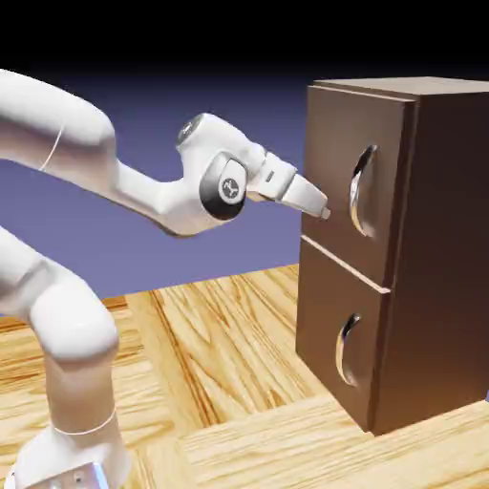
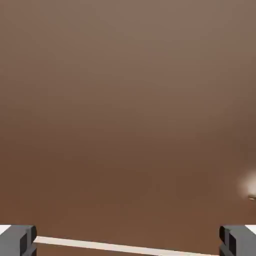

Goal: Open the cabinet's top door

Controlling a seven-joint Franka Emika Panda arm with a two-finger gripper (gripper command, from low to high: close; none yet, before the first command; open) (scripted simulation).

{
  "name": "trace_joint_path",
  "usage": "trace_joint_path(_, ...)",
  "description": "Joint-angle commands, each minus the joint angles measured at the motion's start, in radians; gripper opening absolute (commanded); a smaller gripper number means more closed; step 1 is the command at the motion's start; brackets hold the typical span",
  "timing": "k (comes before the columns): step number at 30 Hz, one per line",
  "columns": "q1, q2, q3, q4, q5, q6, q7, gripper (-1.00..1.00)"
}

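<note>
The white arm reaches from the left toward the cabinet. Its gripper is right up against the top door, near the door's left edge and low down. The long silver handle sits further right on that door, and the gripper is beside it, not around it. In the hand view the two grey fingertips are far apart, so the gripper is wide open and holds nothing; brown wood fills most of the view.

What could go wrong: if the fingers close here, they will pinch flat wood and slip. If the arm pushes on, it could bump the door. It could also slide down to the small handle on the lower door.
</note>
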Motion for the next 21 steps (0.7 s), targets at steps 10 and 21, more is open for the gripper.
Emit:
trace_joint_path(10,0.11,-0.075,-0.138,0.037,-0.435,-0.022,0.328,0.0)
trace_joint_path(21,0.23,-0.157,-0.289,0.078,-0.913,-0.047,0.689,0.0)
